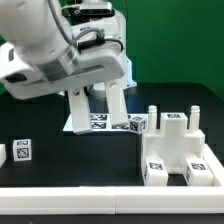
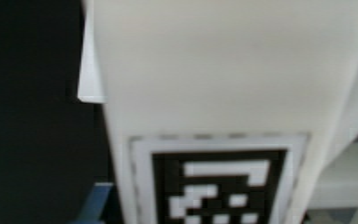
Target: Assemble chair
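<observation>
In the wrist view a long white chair piece [image 2: 202, 90] fills the picture, with a black-and-white tag [image 2: 215, 185] on its near end. My gripper [image 2: 220, 208] is shut on this piece; one blue finger pad [image 2: 105, 198] presses its side. In the exterior view the arm's end shows the gripper, and white upright parts [image 1: 118, 102] hang below it, over the back of the table. A larger white chair block [image 1: 175, 148] with posts and tags stands at the exterior view's right.
A small tagged cube [image 1: 137, 123] and a flat tagged white piece [image 1: 97, 122] lie under the arm. One small tagged white part sits at the exterior view's left. The table's white front edge [image 1: 110, 195] runs along the bottom.
</observation>
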